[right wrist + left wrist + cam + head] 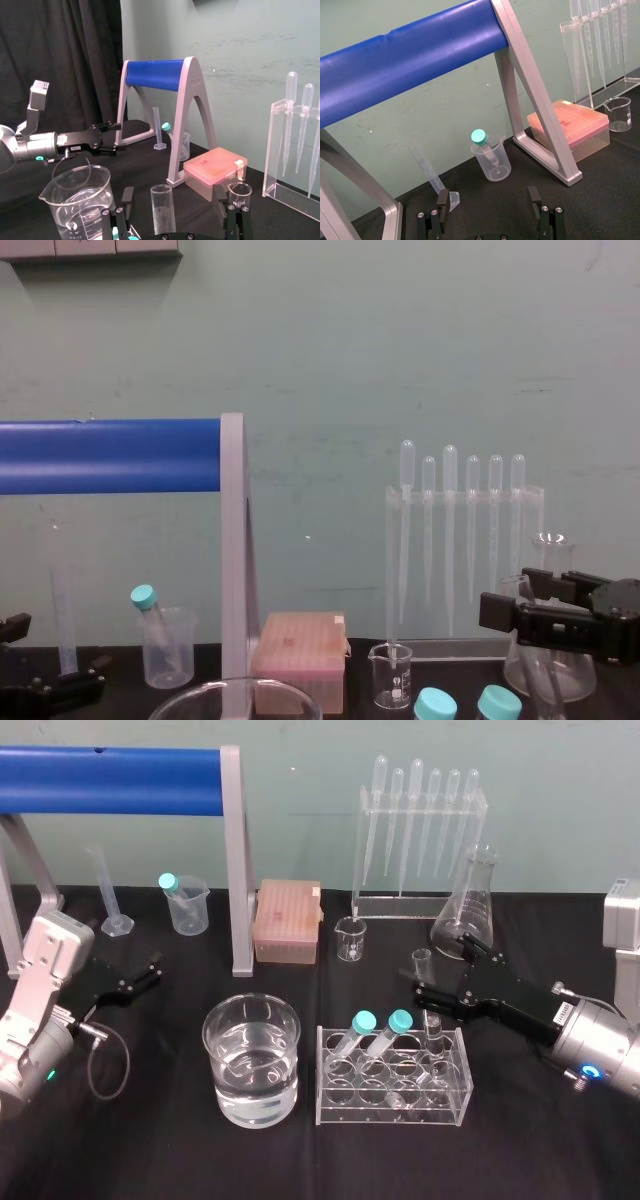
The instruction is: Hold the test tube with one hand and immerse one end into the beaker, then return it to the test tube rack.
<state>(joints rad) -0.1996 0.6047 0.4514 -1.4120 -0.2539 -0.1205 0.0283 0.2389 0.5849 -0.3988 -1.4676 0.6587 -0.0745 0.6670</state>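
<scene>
Plainly, the lift itself is where trouble lies. The right tool (173, 195) is spread wide, one finger on either side of the test tube (162, 212), and neither finger touches the glass. The tube stands upright in a back slot of the test tube rack (392, 1105), and in the right wrist view it sits nearer one finger than the other. If the tool closes that way, the nearer finger would likely push the rim sideways and lever the tube against its slot, or shift the light rack. Smooth glass may also slip in a weak pinch.

The two teal-capped tubes (364, 1022) lean between this slot and the water-filled beaker (250, 1108) at the rack's left, so a low carry could clip them. The Erlenmeyer flask (470, 910) stands just behind the tool. The left tool (489, 197), also spread, rests idle over the table (150, 1140) at far left.
</scene>
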